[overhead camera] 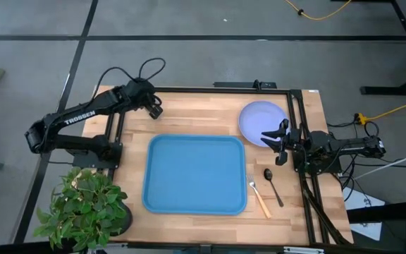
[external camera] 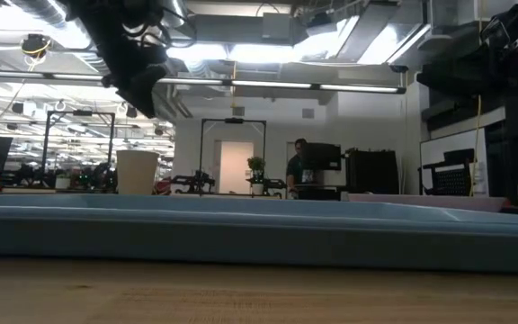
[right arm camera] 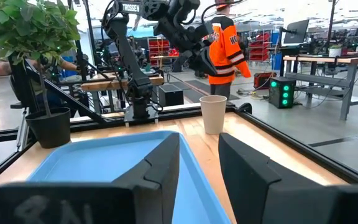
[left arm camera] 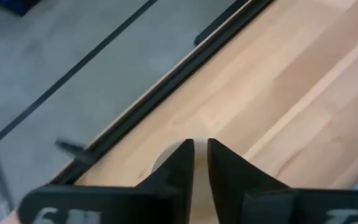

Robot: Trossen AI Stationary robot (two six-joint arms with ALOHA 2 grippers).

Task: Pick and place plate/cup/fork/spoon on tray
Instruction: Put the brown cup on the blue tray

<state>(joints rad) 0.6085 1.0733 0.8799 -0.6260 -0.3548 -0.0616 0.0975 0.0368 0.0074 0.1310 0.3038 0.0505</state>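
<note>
From above, the tray lies empty mid-surface; the plate sits off its far right corner, the fork and spoon lie side by side just right of the tray, and nothing is loaded yet. The left gripper hangs over the far edge of the surface, where the cup must be, hidden beneath it here; the right gripper sits at the plate's near right rim. The potted plant crowds the near left corner, so a wide left-arm swing toward the tray could brush its leaves. In the low view the cup stands upright beyond the tray rim, with the left arm above it; a descent off-centre would likely tip it. The left wrist view shows its fingers nearly pressed together over a pale curved edge, too narrow to straddle the cup, so they would push it rather than grasp. The right wrist view shows its fingers spread, empty, facing tray and cup; the flat plate may slide when pinched.
</note>
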